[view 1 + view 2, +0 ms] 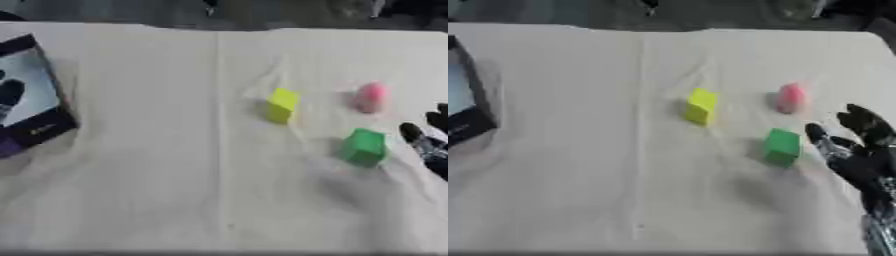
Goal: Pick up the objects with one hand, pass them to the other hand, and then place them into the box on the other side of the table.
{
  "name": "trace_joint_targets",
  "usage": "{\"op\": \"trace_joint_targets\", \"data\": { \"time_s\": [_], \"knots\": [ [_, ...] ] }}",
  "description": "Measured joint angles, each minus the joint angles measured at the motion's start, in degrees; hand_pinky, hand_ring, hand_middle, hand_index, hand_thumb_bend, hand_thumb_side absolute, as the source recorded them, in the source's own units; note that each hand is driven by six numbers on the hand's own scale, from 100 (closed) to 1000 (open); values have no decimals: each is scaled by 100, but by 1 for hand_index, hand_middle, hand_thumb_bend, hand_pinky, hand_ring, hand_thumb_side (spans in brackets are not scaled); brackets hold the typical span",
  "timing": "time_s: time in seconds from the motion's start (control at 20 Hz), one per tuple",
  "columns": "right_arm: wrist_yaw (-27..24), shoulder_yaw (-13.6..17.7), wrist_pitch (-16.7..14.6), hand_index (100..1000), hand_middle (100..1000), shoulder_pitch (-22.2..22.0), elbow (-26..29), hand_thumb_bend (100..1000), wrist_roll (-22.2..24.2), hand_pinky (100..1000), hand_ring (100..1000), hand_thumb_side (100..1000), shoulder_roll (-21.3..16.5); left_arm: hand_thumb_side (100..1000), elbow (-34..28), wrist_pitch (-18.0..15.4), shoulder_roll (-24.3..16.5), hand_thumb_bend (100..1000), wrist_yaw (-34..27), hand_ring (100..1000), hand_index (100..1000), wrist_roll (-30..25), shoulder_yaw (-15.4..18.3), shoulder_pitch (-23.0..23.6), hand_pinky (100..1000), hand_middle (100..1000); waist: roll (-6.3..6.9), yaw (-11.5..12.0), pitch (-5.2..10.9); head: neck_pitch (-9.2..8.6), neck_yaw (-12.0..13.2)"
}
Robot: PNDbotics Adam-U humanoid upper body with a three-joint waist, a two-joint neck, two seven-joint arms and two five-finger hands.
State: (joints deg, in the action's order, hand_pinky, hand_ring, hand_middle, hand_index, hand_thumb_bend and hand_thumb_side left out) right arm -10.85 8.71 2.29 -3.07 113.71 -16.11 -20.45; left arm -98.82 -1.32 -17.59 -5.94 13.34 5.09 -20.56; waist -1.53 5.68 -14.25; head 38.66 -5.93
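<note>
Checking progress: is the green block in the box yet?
Out. The green block lies on the table beside the right robot hand, far from the box.

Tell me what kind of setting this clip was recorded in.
Probably a lab or test bench set up for manipulation practice. A table draped in a wrinkled pale cloth holds only toy-like props: a yellow block, a green block and a pink object, with a dark box at the left edge.
</note>
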Motion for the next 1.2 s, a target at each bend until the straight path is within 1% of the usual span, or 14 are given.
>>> {"op": "trace_joint_targets", "data": {
  "time_s": [0.4, 0.6, 0.85, 0.95, 1.2],
  "knots": [
    [1, 1, -17, 824, 727, -4, 0, 601, 14, 721, 876, 240, -11, 421, 0, 7, 0, 846, 0, 762, 793, 7, 0, 0, 706, 860, 0, -1, 0, 7, -154],
    [14, 2, -119, 844, 747, -98, 0, 615, 114, 729, 892, 249, -161, 421, 0, 8, 0, 846, -22, 764, 795, 9, 1, -7, 706, 862, 2, -25, -3, 7, -184],
    [186, 0, -295, 860, 771, -340, 0, 654, 456, 740, 911, 246, -622, 422, -18, 42, -10, 850, -112, 769, 806, 56, 8, -5, 710, 869, 3, -69, -5, 11, -192],
    [236, -2, -318, 863, 779, -474, 0, 676, 613, 745, 916, 235, -867, 422, -19, 67, -75, 850, -115, 771, 810, 97, 17, -6, 712, 871, 3, -79, -5, 36, -184],
    [268, -44, -293, 869, 794, -749, 0, 672, 975, 754, 921, 237, -1507, 421, -35, 132, -247, 851, -115, 773, 811, 193, 30, -7, 714, 872, 4, -104, -3, 56, -176]
  ]
}}
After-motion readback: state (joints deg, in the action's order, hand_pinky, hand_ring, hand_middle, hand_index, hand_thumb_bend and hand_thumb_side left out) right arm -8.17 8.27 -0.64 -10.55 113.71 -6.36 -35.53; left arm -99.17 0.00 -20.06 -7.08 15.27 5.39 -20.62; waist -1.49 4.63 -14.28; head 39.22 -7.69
